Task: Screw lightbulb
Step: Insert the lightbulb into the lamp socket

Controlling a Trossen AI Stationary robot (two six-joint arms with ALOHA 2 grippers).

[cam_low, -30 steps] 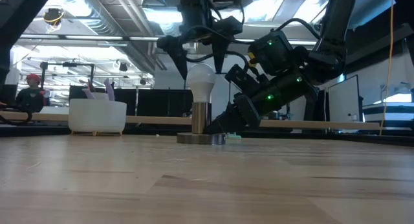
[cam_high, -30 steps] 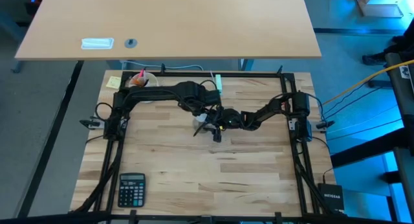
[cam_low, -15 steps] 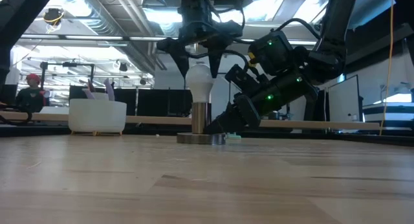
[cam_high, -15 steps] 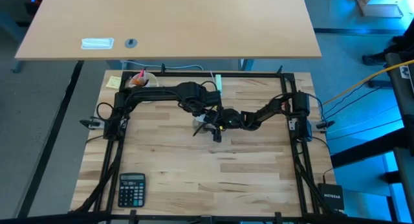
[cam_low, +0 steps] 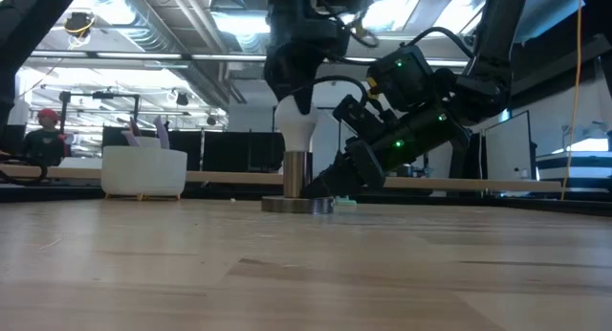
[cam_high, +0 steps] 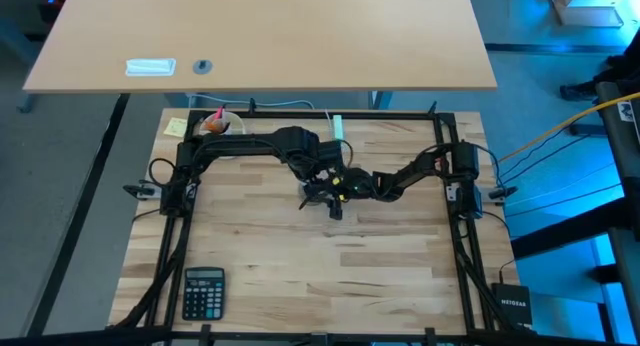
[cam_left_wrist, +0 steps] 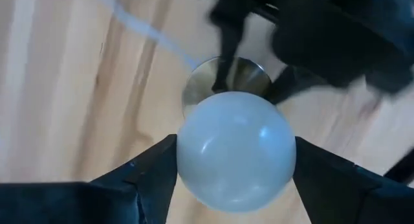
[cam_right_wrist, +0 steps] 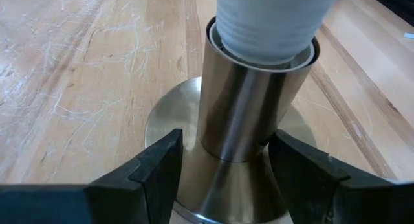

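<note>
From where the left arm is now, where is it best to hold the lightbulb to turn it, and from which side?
Probably the round white dome of the lightbulb, taken from straight above. It stands upright in the metal socket, so only the dome is free, and a grip from above lines up with the turning axis. The left gripper already has a finger on each side of its widest part, while the right gripper straddles the socket.

Only one word can be read: "NETGEAR", in pale letters on the small black box at about 4 o'clock in the high view, just past the desk's corner. The calculator's keys at 7 o'clock are too small to read.
</note>
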